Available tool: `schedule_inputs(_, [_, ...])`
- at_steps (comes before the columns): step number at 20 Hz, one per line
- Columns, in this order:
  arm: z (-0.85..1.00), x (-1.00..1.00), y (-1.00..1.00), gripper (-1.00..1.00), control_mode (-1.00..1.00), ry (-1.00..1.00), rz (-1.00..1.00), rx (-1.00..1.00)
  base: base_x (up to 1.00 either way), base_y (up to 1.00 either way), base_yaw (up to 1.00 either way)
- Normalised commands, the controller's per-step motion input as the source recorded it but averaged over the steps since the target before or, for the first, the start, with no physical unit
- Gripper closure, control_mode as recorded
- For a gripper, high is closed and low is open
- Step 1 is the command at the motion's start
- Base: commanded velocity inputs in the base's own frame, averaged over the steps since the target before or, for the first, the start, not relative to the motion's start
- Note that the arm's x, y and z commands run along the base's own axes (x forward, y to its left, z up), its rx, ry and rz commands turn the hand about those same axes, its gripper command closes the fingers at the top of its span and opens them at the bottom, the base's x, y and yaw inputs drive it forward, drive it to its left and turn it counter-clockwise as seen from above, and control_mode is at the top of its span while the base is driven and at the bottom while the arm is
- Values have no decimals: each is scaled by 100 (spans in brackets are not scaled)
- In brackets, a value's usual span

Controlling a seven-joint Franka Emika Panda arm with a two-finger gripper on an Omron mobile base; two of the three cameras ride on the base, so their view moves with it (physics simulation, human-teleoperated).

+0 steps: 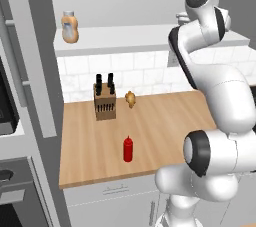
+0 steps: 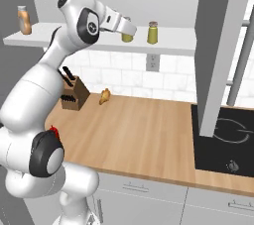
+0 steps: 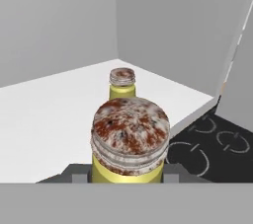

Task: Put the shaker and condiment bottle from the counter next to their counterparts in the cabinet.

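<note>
- I am holding the shaker (image 3: 129, 141) in the gripper (image 3: 127, 174); the two fingers are pressing in on either side of its yellow body, closed as far as the shaker allows.
- In the right base view I am seeing the gripper (image 2: 125, 29) up at the cabinet (image 2: 173, 40), with the held shaker (image 2: 128, 34) sitting at or just above the white shelf board; I cannot tell whether it is touching down.
- The second shaker (image 3: 122, 84) is standing upright on the shelf just beyond the fingers, apart from the one I am gripping; from the right base view it (image 2: 152, 32) is showing just beside the gripper, toward the stove side.
- The orange bottle (image 1: 70, 26) is standing upright at the far other end of the cabinet shelf, well apart from the fingers.
- The red bottle (image 1: 128, 149) is standing upright on the counter (image 1: 160, 121), well below the fingers and near the counter's front edge.
- A knife block (image 1: 105, 102) and a small tan lumpy item (image 1: 130, 99) are sitting near the tiled wall, also well below the gripper.
- Past the shelf edge beyond the fingers, the black stovetop (image 3: 212, 144) is showing below.
</note>
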Motion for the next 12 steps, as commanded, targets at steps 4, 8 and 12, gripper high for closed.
schedule_inputs(4, [-17,11,0,100,-100,-1,-2,0,0,0,0])
schedule_inputs(8, [-1,13,0,100,-100,-4,0,0,0,0,0])
schedule_inputs(12, [0,21,0,100,-100,-3,0,0,0,0,0])
